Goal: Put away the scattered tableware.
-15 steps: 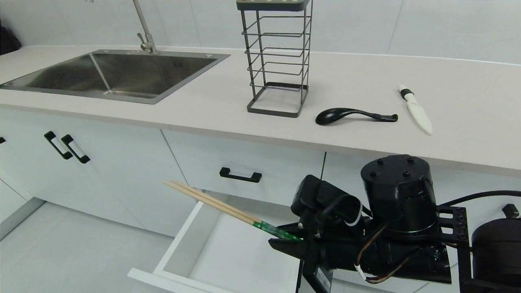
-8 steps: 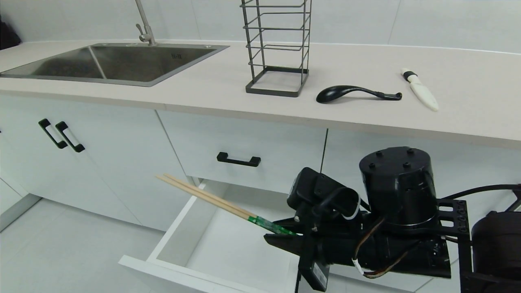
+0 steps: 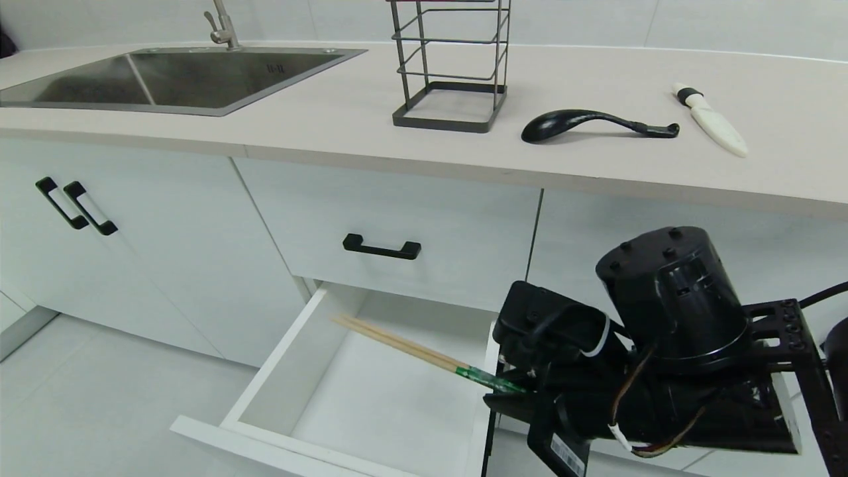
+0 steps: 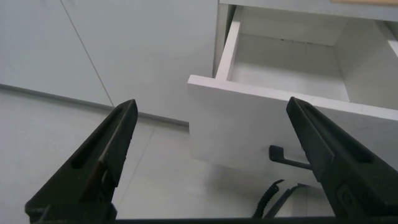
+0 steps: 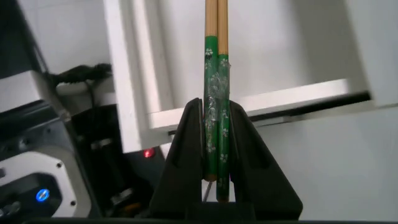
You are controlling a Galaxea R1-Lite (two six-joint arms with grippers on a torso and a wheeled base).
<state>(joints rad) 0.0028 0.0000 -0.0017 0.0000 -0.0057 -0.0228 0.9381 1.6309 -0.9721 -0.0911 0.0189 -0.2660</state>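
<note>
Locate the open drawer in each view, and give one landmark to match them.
Head view: drawer low centre, below the counter; chopsticks in the right gripper reach over it.
Left wrist view: drawer ahead, framed by the open left gripper.
Right wrist view: drawer interior behind the clamped chopsticks.
Shared landmark: white front panel: near edge in head view, broad face in left wrist view, apparently the upright bar in right wrist view.
</note>
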